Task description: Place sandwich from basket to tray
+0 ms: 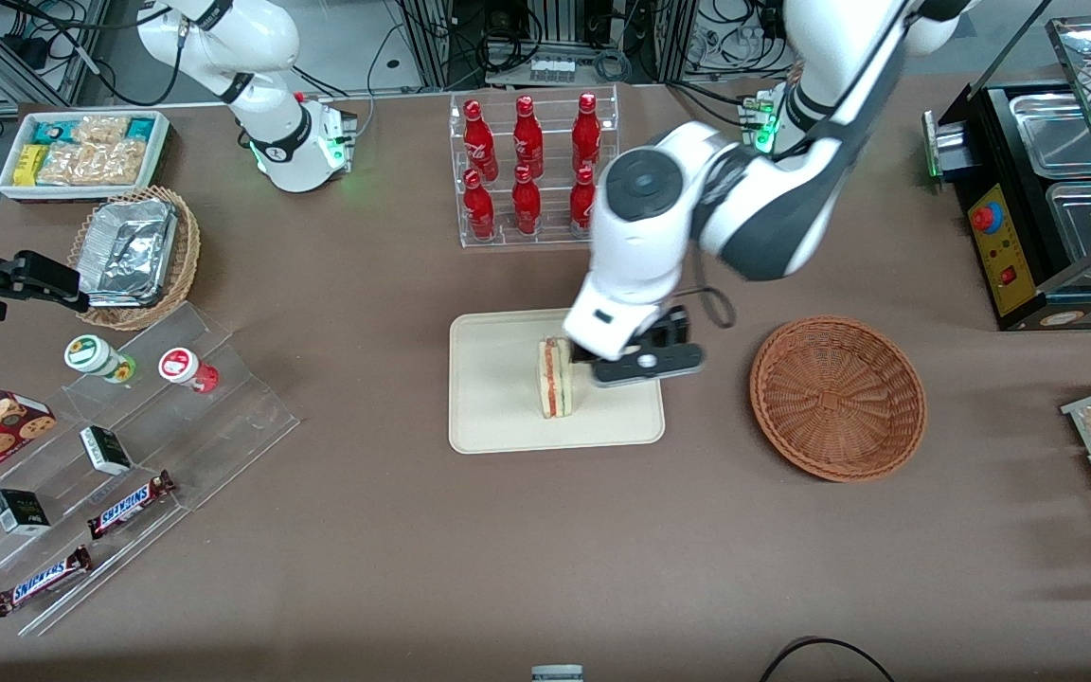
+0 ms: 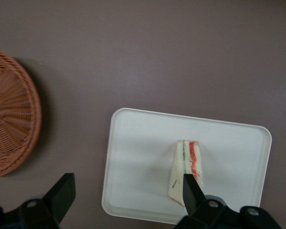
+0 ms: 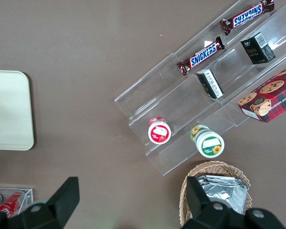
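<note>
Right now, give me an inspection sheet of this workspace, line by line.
Surface: brown table.
Job's things: sandwich standing on the tray; basket holds nothing, beside the tray toward the working arm's end.
Clutter: red bottles in a clear rack; Snickers bars on clear steps.
Grippers: gripper open, above the tray beside the sandwich.
Cables: black cable at the table edge nearest the front camera.
Surroundings: food warmer toward the working arm's end.
</note>
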Controlling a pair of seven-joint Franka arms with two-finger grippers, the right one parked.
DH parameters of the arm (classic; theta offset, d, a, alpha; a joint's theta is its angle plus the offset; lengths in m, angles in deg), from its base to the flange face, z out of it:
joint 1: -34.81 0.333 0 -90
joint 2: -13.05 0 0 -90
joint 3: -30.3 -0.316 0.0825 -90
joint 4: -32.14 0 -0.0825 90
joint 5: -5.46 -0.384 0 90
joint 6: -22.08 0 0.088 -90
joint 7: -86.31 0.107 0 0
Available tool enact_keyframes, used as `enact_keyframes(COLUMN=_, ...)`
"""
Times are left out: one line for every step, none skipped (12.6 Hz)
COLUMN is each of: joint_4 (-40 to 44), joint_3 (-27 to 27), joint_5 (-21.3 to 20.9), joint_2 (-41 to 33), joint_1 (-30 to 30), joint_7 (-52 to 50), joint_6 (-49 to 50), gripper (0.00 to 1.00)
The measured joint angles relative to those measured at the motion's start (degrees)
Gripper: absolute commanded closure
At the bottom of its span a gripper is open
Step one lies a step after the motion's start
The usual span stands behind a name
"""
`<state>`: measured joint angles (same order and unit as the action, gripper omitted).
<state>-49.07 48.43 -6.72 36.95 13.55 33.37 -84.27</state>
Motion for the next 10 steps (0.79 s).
enact_keyframes(joint_4=-0.01, joint_3=-0.07, joint_5=0.83, joint_2=-1.43, joint_1=1.8, joint_7=0.06, joint_6=1.58, gripper=0.01)
enact_keyframes(joint_4=-0.04, joint_3=-0.07, joint_5=1.67, joint_2=-2.65, joint_1=3.84, joint_7=1.01, joint_6=2.9, gripper=0.01)
enact_keyframes(joint_4=-0.07, joint_3=-0.1, joint_5=2.62, joint_2=-3.71, joint_1=5.79, joint_7=3.13, joint_6=4.18, gripper=0.01)
enact_keyframes(joint_4=-0.09, joint_3=-0.15, joint_5=3.49, joint_2=-4.66, joint_1=7.55, joint_7=5.01, joint_6=5.63, gripper=0.01)
enact_keyframes(joint_4=-0.11, joint_3=-0.2, joint_5=4.36, joint_2=-5.65, joint_1=9.52, joint_7=6.72, joint_6=6.71, gripper=0.01)
enact_keyframes(joint_4=-0.12, joint_3=-0.21, joint_5=5.55, joint_2=-6.71, joint_1=11.85, joint_7=9.36, joint_6=7.4, gripper=0.01)
enact_keyframes(joint_4=-0.12, joint_3=-0.25, joint_5=6.78, joint_2=-7.82, joint_1=14.35, joint_7=12.68, joint_6=8.59, gripper=0.01)
enact_keyframes(joint_4=-0.13, joint_3=-0.28, joint_5=7.57, joint_2=-8.89, joint_1=16.71, joint_7=15.81, joint_6=10.66, gripper=0.01)
enact_keyframes(joint_4=-0.18, joint_3=-0.29, joint_5=7.9, joint_2=-9.83, joint_1=18.76, joint_7=18.58, joint_6=12.38, gripper=0.01)
enact_keyframes(joint_4=-0.32, joint_3=-0.3, joint_5=8.0, joint_2=-10.48, joint_1=20.27, joint_7=20.69, joint_6=13.29, gripper=0.01)
